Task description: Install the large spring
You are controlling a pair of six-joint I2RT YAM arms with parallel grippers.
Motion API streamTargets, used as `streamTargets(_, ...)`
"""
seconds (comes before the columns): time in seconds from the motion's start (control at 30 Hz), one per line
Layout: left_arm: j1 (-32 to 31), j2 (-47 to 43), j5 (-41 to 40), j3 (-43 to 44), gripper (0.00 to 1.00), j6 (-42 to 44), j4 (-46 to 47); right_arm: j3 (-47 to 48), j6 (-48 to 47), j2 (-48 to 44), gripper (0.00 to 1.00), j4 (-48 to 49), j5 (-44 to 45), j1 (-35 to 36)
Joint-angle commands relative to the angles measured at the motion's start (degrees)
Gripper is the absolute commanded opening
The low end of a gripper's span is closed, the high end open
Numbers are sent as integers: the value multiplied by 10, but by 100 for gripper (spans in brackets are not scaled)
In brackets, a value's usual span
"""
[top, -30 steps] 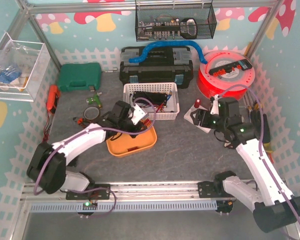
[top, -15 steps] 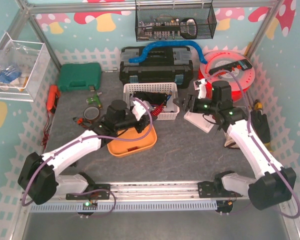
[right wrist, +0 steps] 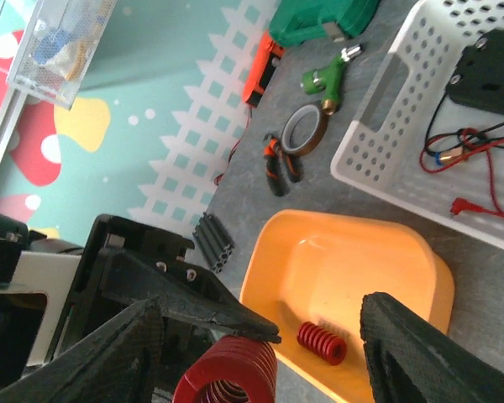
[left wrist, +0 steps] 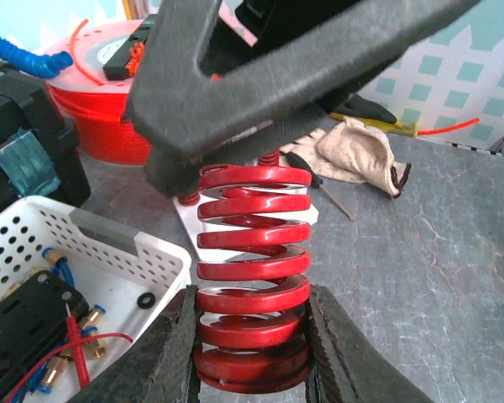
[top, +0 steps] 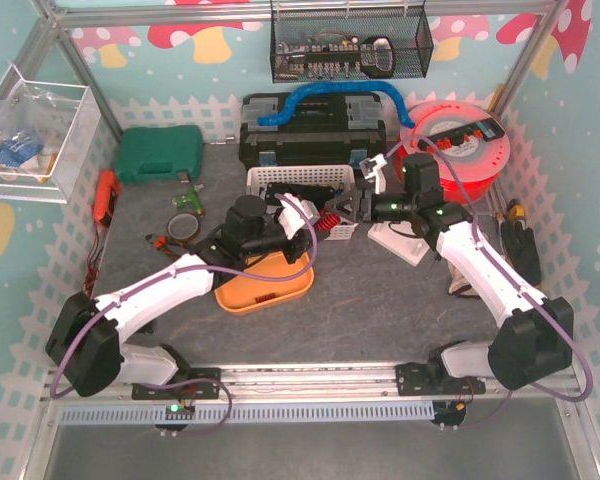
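Left arm stretches forward over the orange tray (top: 265, 290), its hand (left wrist: 252, 336) clamped on the near coils of the large spring (left wrist: 252, 277) — held off the bench, at the tray's 1 o'clock. Right arm comes in from 3 o'clock; its hand (right wrist: 269, 336) is spread wide — the spring's free end sits between the fingers.

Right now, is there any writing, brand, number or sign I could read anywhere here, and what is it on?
No text reads clearly in any view.
red cable reel: black device with red parts on top, no legible marking.
black toolbox: no legible brand.
green case: no legible marking.
large spring: plain red coils, no marking.
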Motion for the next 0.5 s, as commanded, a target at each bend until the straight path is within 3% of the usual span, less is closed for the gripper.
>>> streamTargets(0.0,-2,0,1,27,3,15,25,14,-12,10,62,9,-37,11)
streamTargets(0.17,-2,8,-9,31,3,19,23,8,-20,9,51,9,-57,13)
streamTargets(0.37,-2,18,-21,38,3,21,20,15,-34,14,30,-6,-66,13)
streamTargets(0.47,-2,25,-26,43,3,22,18,13,-39,18,29,-14,-74,13)
